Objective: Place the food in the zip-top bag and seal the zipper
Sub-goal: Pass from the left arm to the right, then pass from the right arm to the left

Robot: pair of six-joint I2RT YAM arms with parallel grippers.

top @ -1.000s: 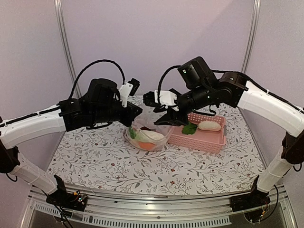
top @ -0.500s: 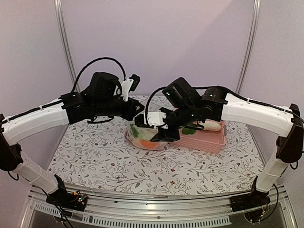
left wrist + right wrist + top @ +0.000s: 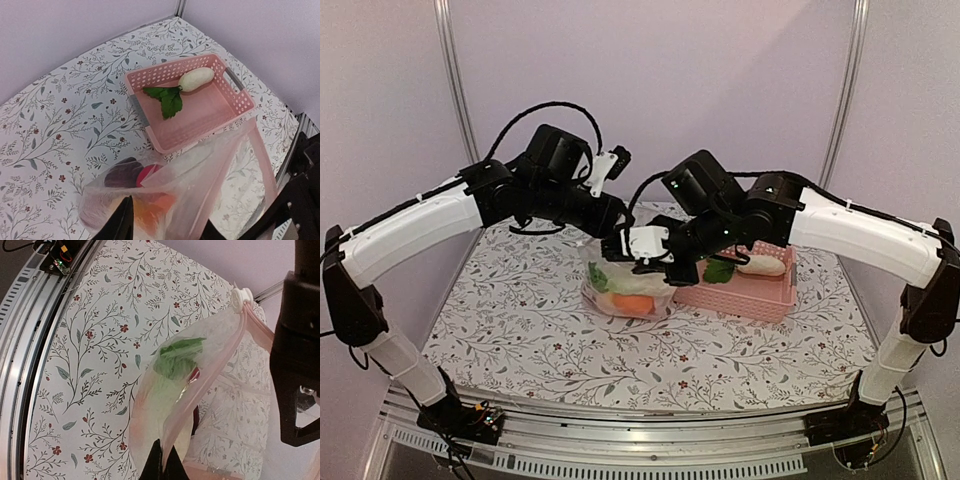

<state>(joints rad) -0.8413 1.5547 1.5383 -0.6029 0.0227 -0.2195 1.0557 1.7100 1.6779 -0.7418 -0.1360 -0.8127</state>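
Since a second ago, the right gripper (image 3: 161, 454) has been carried leftwards and clamped on the whitish-pink zipper strip (image 3: 220, 357). The left gripper (image 3: 167, 217) has been opened, with film lying between its spread fingers. Only finger ends are shown at the wrist views' lower edges.

A green leafy piece (image 3: 177, 357), red ball (image 3: 145, 175), dark maroon piece (image 3: 122, 176) and orange piece (image 3: 632, 303) are held in the clear crinkly plastic bag (image 3: 620, 272). The bag is stood on the floral tablecloth (image 3: 520, 330), beside the pink perforated basket (image 3: 141, 117). A white oblong (image 3: 196, 79) with green leaves is lying in the basket.

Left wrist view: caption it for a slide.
Toy food in the clear bag up front; behind it, the pink basket holds one white radish.
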